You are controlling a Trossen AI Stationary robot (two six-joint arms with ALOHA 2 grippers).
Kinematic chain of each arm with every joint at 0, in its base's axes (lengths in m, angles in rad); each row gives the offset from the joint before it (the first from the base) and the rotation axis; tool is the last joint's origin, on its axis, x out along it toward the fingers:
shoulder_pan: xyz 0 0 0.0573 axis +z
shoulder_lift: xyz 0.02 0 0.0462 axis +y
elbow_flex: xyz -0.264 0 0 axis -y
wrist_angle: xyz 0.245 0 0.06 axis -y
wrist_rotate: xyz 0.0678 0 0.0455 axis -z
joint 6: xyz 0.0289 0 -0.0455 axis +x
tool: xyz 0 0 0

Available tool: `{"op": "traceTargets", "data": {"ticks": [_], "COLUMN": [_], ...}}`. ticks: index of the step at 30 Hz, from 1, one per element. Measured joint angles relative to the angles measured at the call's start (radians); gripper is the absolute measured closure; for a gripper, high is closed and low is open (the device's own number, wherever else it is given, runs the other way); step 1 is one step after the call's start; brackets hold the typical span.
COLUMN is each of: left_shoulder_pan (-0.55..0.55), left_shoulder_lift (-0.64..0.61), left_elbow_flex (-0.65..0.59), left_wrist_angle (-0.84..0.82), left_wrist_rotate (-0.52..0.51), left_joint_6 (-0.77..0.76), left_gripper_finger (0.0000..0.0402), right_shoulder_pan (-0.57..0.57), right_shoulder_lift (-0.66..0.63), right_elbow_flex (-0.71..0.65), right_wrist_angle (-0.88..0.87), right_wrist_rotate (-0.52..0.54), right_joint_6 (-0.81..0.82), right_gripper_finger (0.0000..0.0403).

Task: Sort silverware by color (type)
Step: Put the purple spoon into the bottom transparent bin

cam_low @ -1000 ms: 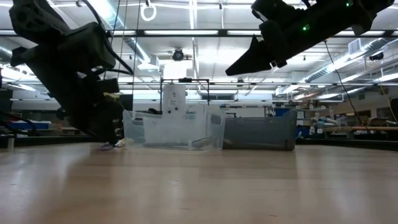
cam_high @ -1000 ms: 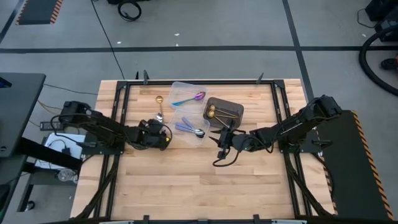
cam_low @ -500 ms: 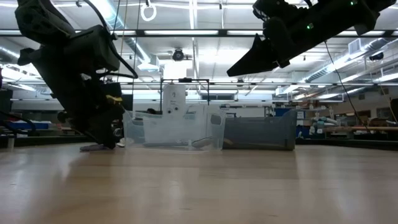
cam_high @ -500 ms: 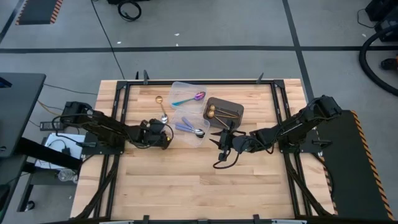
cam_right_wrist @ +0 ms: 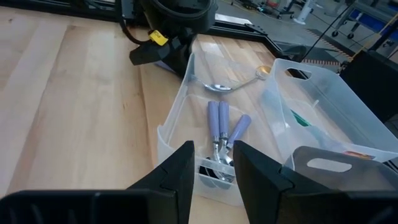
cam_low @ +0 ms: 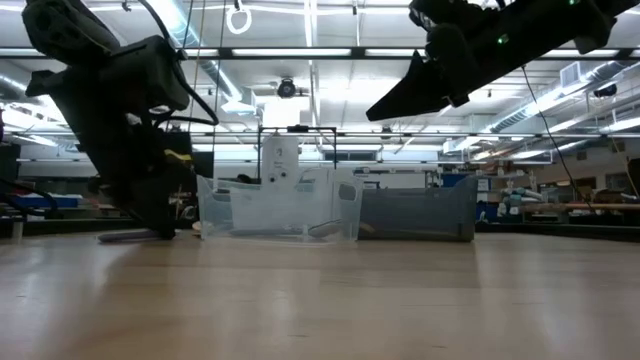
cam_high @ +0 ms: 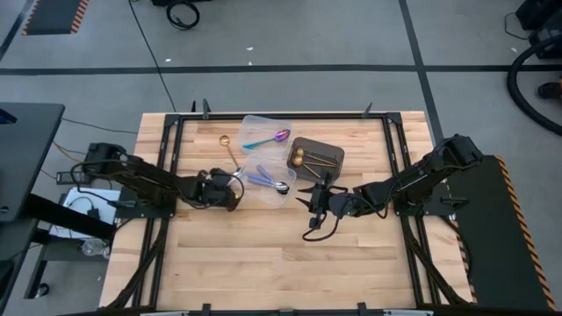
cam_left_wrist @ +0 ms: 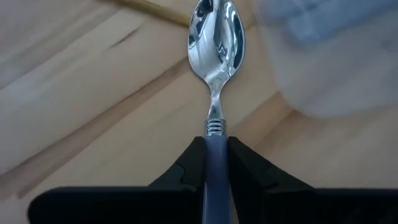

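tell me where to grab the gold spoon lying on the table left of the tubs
Take the gold spoon by its slim handle, from straight above, fingers across it. It lies flat on the wood. The left gripper holds a lavender-handled spoon over the handle's far end.

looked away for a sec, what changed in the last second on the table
The left claw, shut on the lavender-handled spoon, shifted a little, dragging the spoon along the table. The right claw stayed open, hovering near the small clear tub. The gold spoon and the tubs' contents did not move.
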State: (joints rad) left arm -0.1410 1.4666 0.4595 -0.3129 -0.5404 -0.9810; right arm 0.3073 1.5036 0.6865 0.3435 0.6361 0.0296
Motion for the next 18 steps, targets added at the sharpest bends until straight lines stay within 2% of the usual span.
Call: {"op": "traceTargets", "data": {"ticks": [6, 11, 18], "left_shoulder_pan": [-0.001, -0.001, 0.016], "left_shoulder_lift": [-0.086, -0.135, -0.139], "left_elbow_flex": [0.064, 0.131, 0.206], "left_wrist_angle": [-0.236, -0.366, -0.379], "left_wrist_rotate": [0.032, -0.054, -0.099], "left_joint_6": [0.001, 0.023, 0.13], "left_gripper_finger": [0.0353, 0.0383, 0.0398], "right_shoulder_pan": [0.0, 0.003, 0.008], "right_shoulder_lift": [0.0, 0.0, 0.0], "right_elbow_flex": [0.0, 0.0, 0.0], "right_wrist_angle": [0.002, 0.015, 0.022], "right_wrist_rotate": [0.002, 0.001, 0.0], "right_joint_6": [0.002, 0.002, -0.002], "right_gripper_finger": [0.0282, 0.0282, 0.0282]}}
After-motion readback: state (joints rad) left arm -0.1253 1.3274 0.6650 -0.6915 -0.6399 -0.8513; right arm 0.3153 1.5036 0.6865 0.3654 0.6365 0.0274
